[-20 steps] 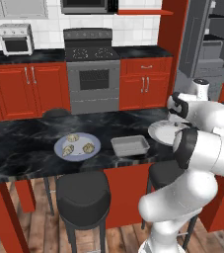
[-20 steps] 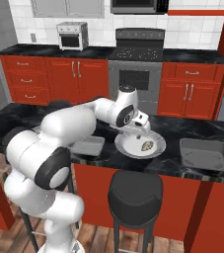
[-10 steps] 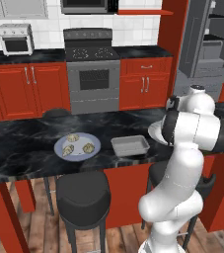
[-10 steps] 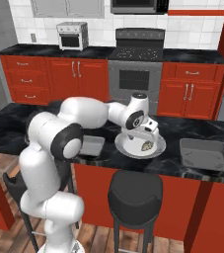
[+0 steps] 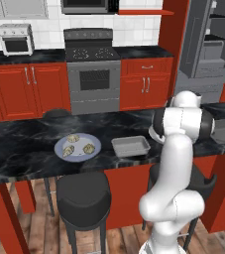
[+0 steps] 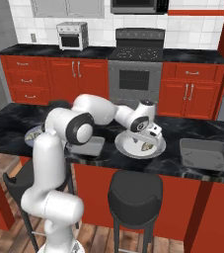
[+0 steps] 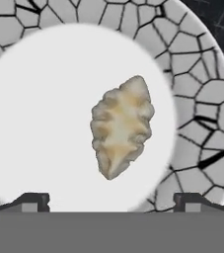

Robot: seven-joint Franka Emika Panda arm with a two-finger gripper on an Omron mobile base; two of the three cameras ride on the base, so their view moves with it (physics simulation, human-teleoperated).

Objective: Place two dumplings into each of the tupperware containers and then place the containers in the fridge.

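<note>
Dumpling [image 7: 121, 131], one, lying near the middle of a round plate [image 7: 192, 64] by the worktop's front edge: likely light, soft and easily torn, best pinched gently across its crimped ridge; gripper [image 7: 111, 200] poised above, jaws wide apart and empty.

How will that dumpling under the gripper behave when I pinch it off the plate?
The dumpling looks soft and crimped, so it will probably squash a little rather than resist. Its lumpy, flattish shape suggests it won't roll. The plate looks smooth, so it may slide if nudged off-centre.
</note>
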